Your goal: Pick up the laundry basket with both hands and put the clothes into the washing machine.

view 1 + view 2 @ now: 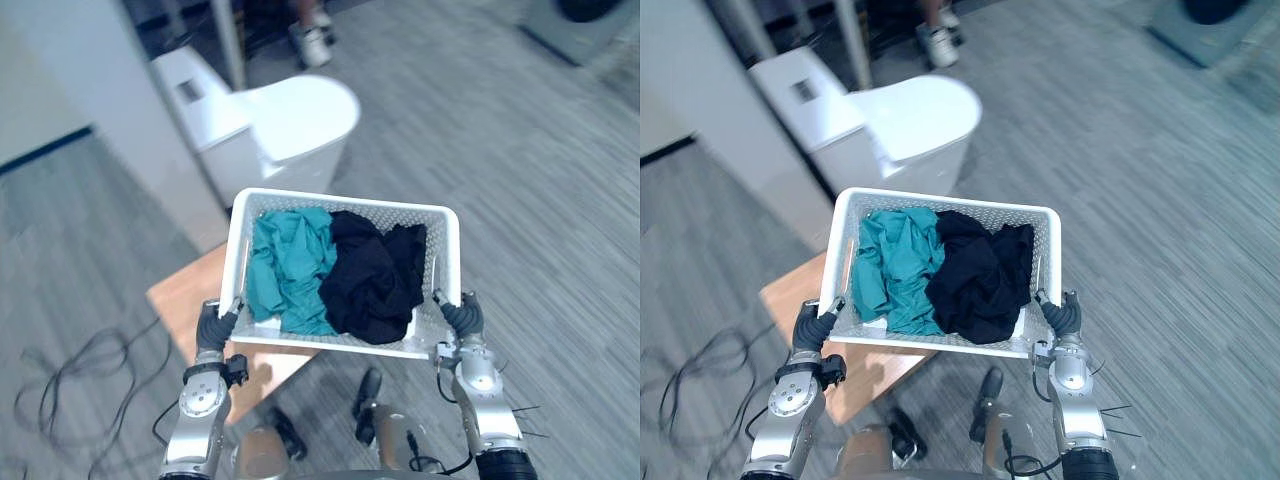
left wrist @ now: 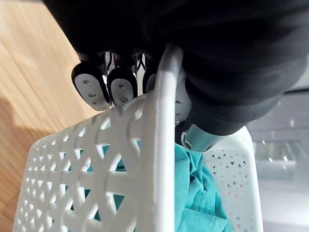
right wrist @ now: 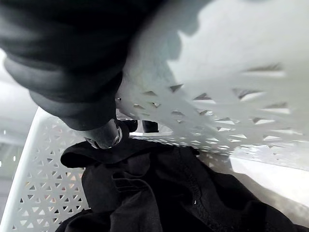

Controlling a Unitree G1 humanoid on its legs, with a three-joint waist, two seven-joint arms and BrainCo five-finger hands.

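A white perforated laundry basket (image 1: 345, 203) is lifted in the air between my two hands. A teal garment (image 1: 290, 268) lies in its left half and a black garment (image 1: 375, 275) in its right half. My left hand (image 1: 212, 326) is curled round the basket's left rim, fingers outside and thumb inside above the teal cloth (image 2: 198, 193). My right hand (image 1: 463, 318) grips the right rim, its thumb inside above the black cloth (image 3: 159, 188). No washing machine door shows near the basket.
A wooden table (image 1: 190, 295) sits below the basket's left side. A white rounded appliance or cabinet (image 1: 270, 120) stands just beyond the basket. A person's shoe (image 1: 315, 45) shows at the far top. Grey floor (image 1: 540, 200) opens to the right.
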